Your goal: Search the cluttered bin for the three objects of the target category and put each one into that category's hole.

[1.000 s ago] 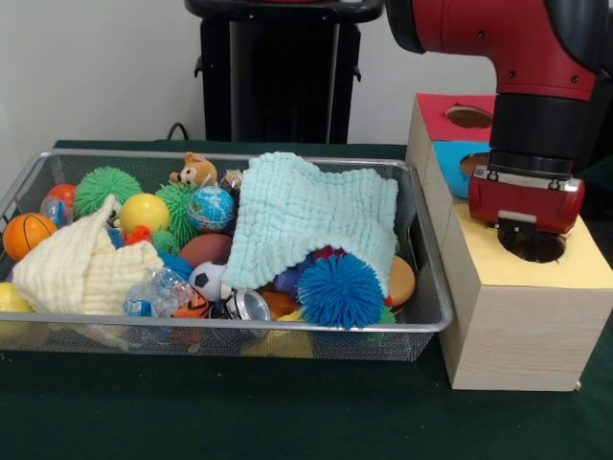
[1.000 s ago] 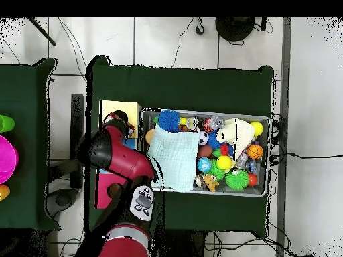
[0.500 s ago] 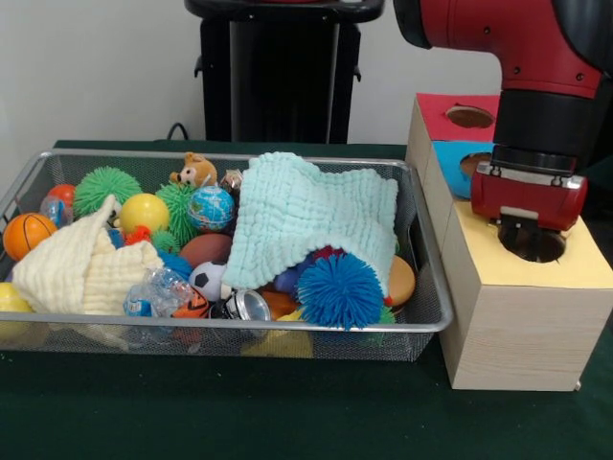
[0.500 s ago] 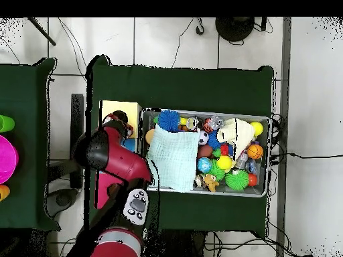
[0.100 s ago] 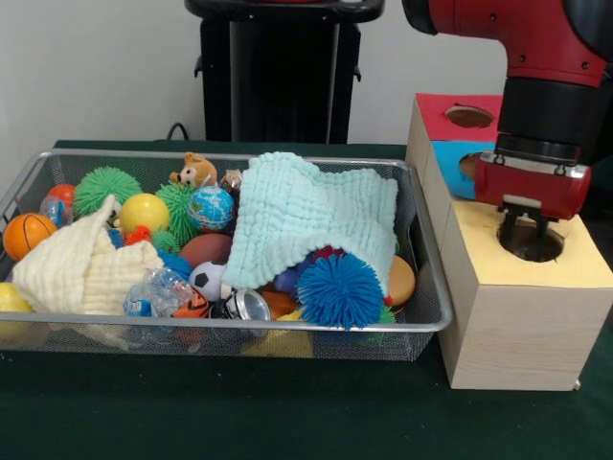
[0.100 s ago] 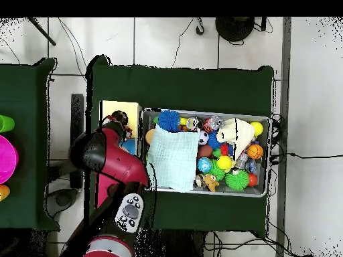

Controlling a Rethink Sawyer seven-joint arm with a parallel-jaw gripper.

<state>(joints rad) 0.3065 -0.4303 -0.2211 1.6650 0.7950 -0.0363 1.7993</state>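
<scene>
Near right of wire bin [image 5: 431,321]: blue spiky ball [image 5: 339,289], at mint cloth's edge. Left: cream cloth [image 5: 81,268], basketball [image 5: 26,234], yellow ball [image 5: 145,212], green spiky ball [image 5: 106,187]. Right of bin: wooden box [image 5: 522,316]; gripper [image 5: 523,222] over yellow section's hole [image 5: 532,244], fingers narrow, nothing seen held.

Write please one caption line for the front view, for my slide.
Red and black arm's gripper above the round hole in the wooden box's yellow section, beside a wire-mesh bin full of toys.
</scene>
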